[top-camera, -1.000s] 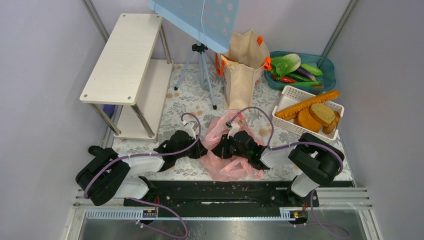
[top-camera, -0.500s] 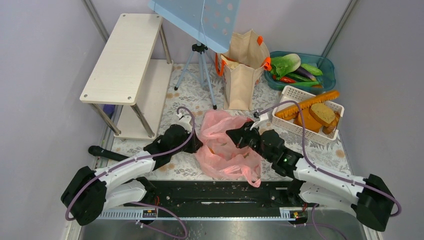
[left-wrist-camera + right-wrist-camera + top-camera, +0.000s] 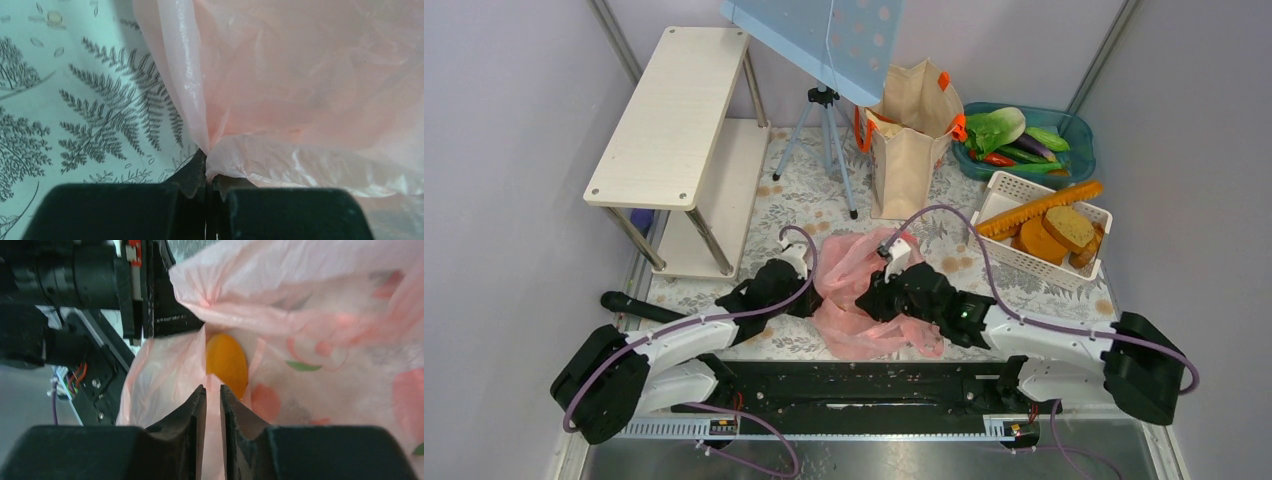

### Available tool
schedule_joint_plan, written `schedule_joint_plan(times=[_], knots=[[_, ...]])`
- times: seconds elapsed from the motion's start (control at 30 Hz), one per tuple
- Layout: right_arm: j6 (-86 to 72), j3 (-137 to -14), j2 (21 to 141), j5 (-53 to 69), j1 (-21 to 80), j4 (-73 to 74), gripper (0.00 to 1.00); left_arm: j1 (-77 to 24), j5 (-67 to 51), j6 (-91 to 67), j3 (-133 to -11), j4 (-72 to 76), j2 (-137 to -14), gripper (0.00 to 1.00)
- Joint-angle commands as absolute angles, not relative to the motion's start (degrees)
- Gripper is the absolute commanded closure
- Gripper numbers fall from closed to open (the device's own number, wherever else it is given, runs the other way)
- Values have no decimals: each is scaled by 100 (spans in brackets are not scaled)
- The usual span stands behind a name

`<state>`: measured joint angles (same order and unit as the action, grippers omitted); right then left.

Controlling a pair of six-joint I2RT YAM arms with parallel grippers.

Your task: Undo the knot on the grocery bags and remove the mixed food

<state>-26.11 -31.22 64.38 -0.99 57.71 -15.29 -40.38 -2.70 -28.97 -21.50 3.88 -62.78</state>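
Observation:
The grocery bag [image 3: 856,300], thin crinkled pink plastic, lies on the patterned table between my two arms. My left gripper [image 3: 807,297] is shut on the bag's left edge; in the left wrist view [image 3: 209,167] a pinch of pink film [image 3: 300,75] fans out from its tips. My right gripper [image 3: 876,298] hovers over the middle of the bag. In the right wrist view [image 3: 213,390] its jaws stand a narrow gap apart, with pink film [image 3: 325,300] behind them. An orange-yellow piece of the mixed food [image 3: 227,362] shows inside the bag, just beyond the fingertips.
A beige tote [image 3: 911,135] with orange handles stands at the back. To its right sit a teal basin [image 3: 1079,135] of toy vegetables and a white basket [image 3: 1004,190] of bread pieces. At the back left are a white shelf [image 3: 674,120], a tripod [image 3: 824,140] and a blue perforated board [image 3: 824,35].
My right gripper moved out to the bag's upper right, then back left over its middle, and its jaws have parted slightly. The left gripper kept its pinch; the bag spread out.

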Motion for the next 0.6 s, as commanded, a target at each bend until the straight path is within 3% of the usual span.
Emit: schedule_joint_plan(times=[0.0, 0.23, 0.57], knots=[[-2696, -3326, 7042, -42, 5978, -1756, 74, -4015, -146, -2959, -1888, 1112, -6369, 100], [-3121, -3549, 8213, -335, 5990, -2173, 59, -4008, -174, -2941, -1609, 1498, -6316, 100], [-3047, -3873, 8526, 106, 5985, -2267, 41, -4009, -191, -2938, -1499, 1607, -6252, 100]])
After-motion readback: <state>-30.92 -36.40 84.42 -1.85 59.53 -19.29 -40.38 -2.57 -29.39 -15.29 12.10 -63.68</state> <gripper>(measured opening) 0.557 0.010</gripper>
